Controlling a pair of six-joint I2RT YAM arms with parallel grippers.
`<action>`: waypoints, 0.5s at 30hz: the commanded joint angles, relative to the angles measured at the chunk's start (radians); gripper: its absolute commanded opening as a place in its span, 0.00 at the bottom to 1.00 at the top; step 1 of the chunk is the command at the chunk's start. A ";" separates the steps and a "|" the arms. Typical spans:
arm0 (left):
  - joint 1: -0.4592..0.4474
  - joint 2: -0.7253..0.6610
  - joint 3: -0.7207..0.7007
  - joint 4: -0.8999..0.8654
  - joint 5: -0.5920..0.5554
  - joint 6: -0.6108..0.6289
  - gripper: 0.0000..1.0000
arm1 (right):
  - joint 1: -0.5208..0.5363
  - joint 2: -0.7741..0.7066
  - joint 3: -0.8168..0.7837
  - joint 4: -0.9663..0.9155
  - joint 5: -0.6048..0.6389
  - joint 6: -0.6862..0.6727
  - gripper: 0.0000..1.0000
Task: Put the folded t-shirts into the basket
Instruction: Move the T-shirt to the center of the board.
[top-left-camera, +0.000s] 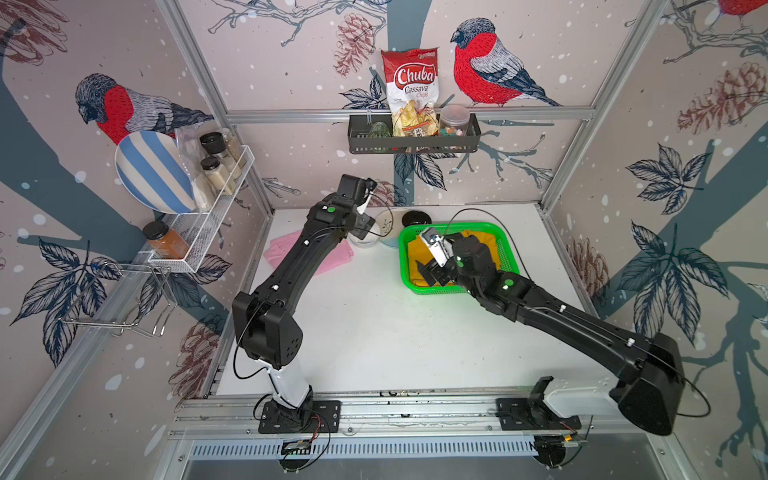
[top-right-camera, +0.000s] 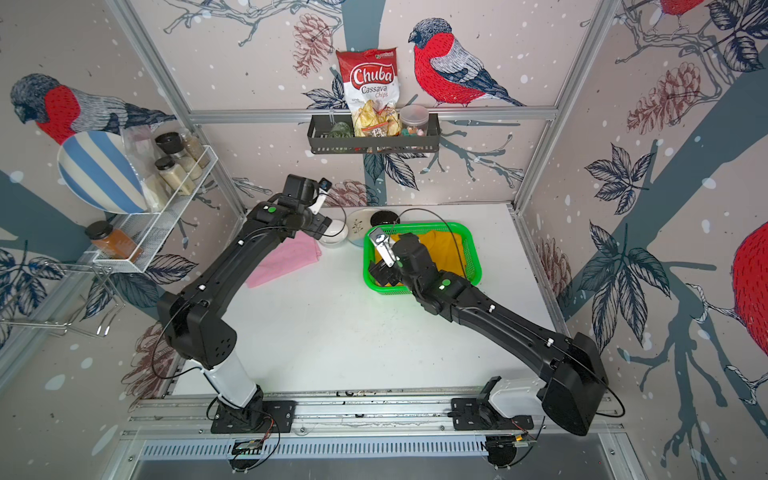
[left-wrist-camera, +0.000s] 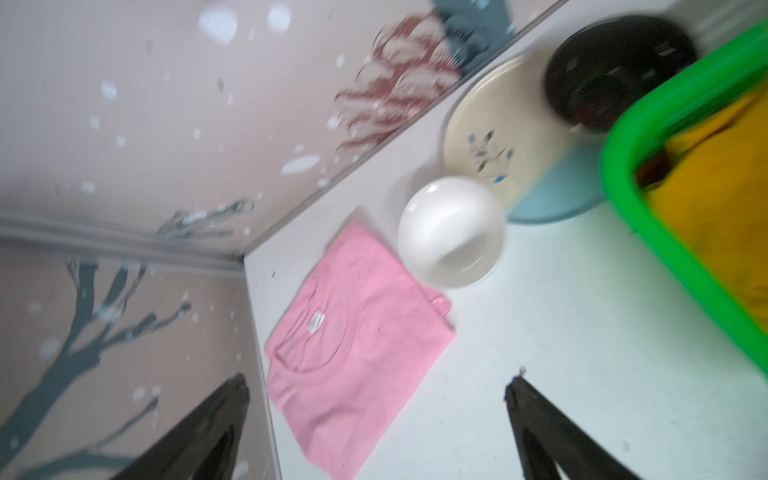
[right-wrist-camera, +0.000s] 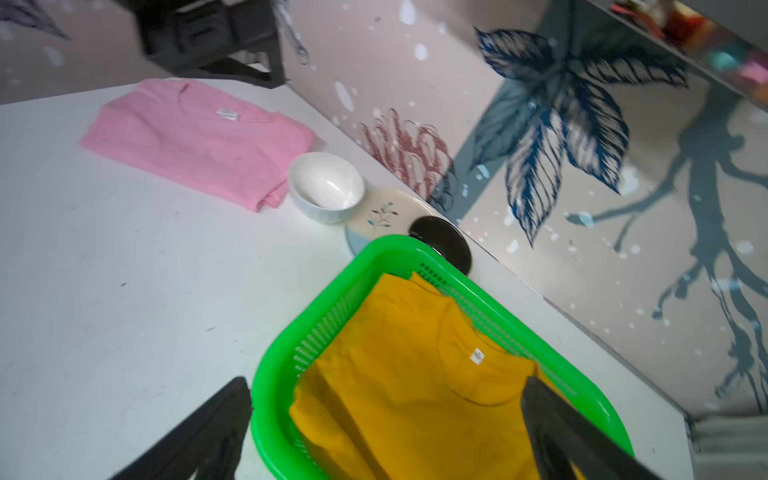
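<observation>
A mustard yellow folded cotton t-shirt (right-wrist-camera: 415, 374) is seen lying flat inside the bright green perforated plastic basket (right-wrist-camera: 270, 386), which is set on the white bench (right-wrist-camera: 124, 291) toward the far right. The right claw (right-wrist-camera: 386, 382) is held just above the basket, spread wide, with nothing pinched. A light pink folded t-shirt (left-wrist-camera: 353, 353) is laid on the bench at the far left, just beside a small white bowl (left-wrist-camera: 451, 232). The left claw (left-wrist-camera: 376, 380) is poised above it, likewise spread and empty. Between bowl and basket, a cream flower-painted plate (right-wrist-camera: 386, 214) is placed.
</observation>
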 joint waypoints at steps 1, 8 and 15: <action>0.107 -0.027 -0.098 0.087 -0.050 -0.097 0.95 | 0.092 0.057 0.004 0.073 0.030 -0.126 1.00; 0.328 0.176 -0.052 0.004 0.042 -0.196 0.94 | 0.256 0.236 0.062 0.162 0.072 0.055 1.00; 0.368 0.395 0.120 -0.176 0.065 -0.217 0.92 | 0.363 0.369 0.126 0.161 0.233 0.025 1.00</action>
